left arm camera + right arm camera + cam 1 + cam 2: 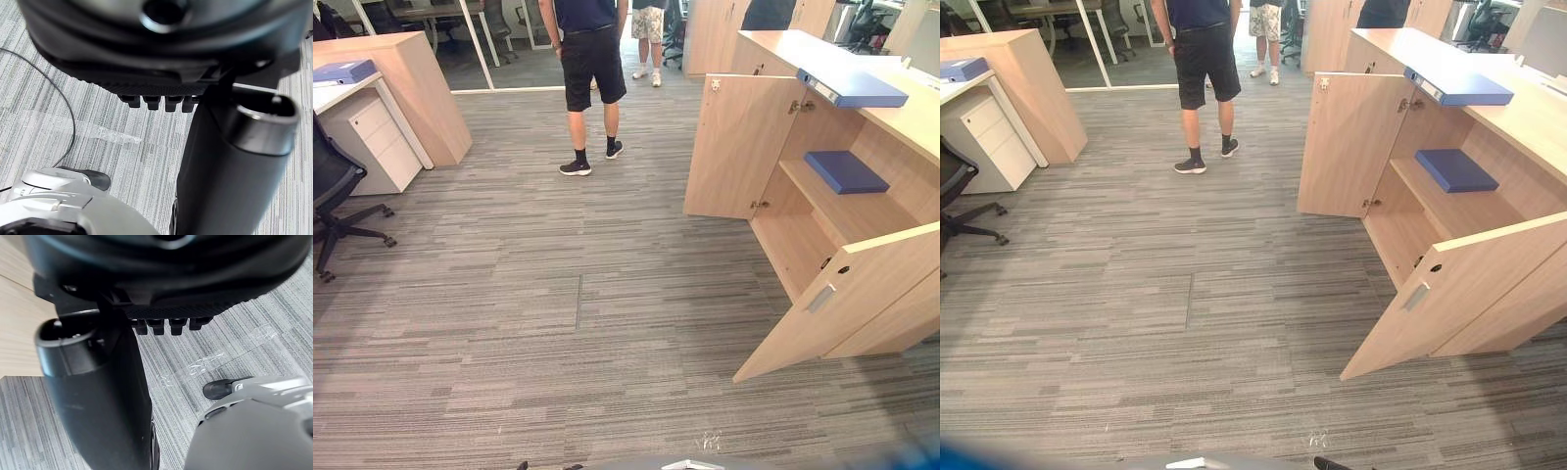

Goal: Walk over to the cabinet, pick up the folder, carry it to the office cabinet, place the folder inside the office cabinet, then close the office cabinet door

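The light wood office cabinet (901,122) stands at the right with both doors swung open, the far door (734,147) and the near door (842,304). One blue folder (852,88) lies on the cabinet's top. Another blue folder (845,171) lies flat on the shelf inside. A third blue folder (342,70) rests on the desk at the far left. My left hand (161,58) hangs over the carpet with relaxed fingers (156,102) and holds nothing. My right hand (166,279) hangs the same way beside a wood panel, also holding nothing.
A person in black shorts (589,78) stands on the carpet ahead, and a second person (648,29) stands further back. At the left are a black office chair (333,196), a white drawer unit (377,137) and a wood counter (421,88).
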Controlling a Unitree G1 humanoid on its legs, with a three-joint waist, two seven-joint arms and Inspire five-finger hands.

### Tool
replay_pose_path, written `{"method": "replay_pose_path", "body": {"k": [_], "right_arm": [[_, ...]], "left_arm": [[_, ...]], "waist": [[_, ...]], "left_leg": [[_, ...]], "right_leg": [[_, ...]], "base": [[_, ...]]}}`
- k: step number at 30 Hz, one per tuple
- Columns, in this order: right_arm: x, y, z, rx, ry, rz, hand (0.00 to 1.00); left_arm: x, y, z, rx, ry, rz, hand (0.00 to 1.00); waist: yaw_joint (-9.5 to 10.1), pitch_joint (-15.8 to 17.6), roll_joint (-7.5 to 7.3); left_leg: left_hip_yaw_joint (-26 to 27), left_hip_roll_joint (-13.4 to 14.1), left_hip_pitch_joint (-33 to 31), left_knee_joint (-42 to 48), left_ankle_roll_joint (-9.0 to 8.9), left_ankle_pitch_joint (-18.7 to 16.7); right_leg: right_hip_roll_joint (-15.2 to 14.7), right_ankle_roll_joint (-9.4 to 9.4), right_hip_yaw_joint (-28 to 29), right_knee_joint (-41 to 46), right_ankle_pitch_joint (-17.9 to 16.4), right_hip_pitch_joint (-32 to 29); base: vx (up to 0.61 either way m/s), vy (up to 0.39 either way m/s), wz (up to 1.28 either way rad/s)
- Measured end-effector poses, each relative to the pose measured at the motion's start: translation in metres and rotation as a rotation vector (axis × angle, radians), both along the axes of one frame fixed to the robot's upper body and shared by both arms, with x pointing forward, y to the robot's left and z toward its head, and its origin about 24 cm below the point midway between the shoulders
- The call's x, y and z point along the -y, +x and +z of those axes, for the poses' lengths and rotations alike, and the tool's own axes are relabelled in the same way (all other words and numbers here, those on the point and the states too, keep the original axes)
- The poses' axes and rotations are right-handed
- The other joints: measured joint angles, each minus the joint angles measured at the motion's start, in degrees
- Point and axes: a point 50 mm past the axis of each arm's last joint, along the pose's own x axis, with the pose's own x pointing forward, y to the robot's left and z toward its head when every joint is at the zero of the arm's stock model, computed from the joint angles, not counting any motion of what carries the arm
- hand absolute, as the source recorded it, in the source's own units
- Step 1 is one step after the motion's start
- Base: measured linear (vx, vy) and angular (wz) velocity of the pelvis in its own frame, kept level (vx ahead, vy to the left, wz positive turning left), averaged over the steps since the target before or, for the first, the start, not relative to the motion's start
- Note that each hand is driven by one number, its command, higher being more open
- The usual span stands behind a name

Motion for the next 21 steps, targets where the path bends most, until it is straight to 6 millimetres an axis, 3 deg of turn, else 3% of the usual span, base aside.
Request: {"method": "replay_pose_path", "body": {"k": [5, 21], "right_arm": [[-0.002, 0.012, 0.001, 0.030, 0.004, 0.007, 1.00], [-0.004, 0.015, 0.001, 0.041, 0.009, 0.011, 1.00]], "left_arm": [[0.000, 0.002, 0.000, 0.020, -0.030, 0.035, 1.00], [-0.003, 0.004, 0.001, 0.028, 0.005, 0.001, 1.00]], "waist": [[0.30, 0.98, -0.26], [0.56, 1.67, -0.96]], "left_leg": [[-0.02, 0.03, 0.77, -0.11, -0.11, 0.09], [0.55, 0.09, 1.87, -2.25, -0.07, 0.98]], "right_leg": [[-0.01, 0.42, -0.15, -0.03, -0.02, 0.73], [0.11, 0.24, -0.25, -0.05, 0.11, 0.70]], "base": [[-0.01, -0.002, 0.00], [0.00, -0.002, 0.00]]}}
